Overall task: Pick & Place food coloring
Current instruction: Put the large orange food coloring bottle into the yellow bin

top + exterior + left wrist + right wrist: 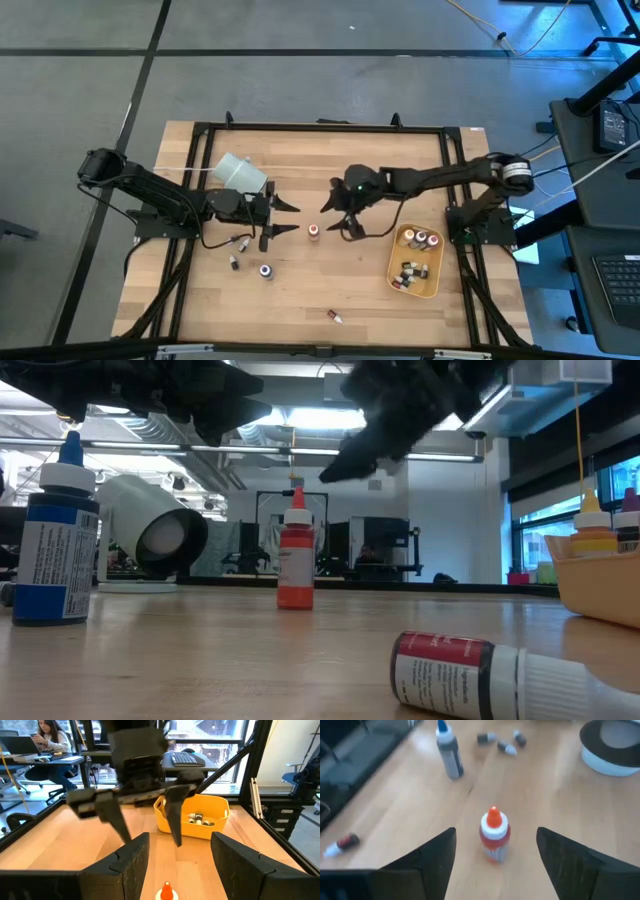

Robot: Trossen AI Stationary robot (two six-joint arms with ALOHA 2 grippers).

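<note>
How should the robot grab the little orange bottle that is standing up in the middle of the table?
Probably by the round body of the orange bottle, below its pointed cap. It stands upright and alone on the table, so coming down from above with one finger on each side should work. The right gripper is open and already lined up with it; the left gripper is open close by too.

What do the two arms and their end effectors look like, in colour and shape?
Both arms are black, built of jointed segments. The right arm has a pale ring at one joint and a small green light near its wrist. Thin cables run along them. Each end effector, left and right, ends in two flat, tapering dark fingers.
</note>
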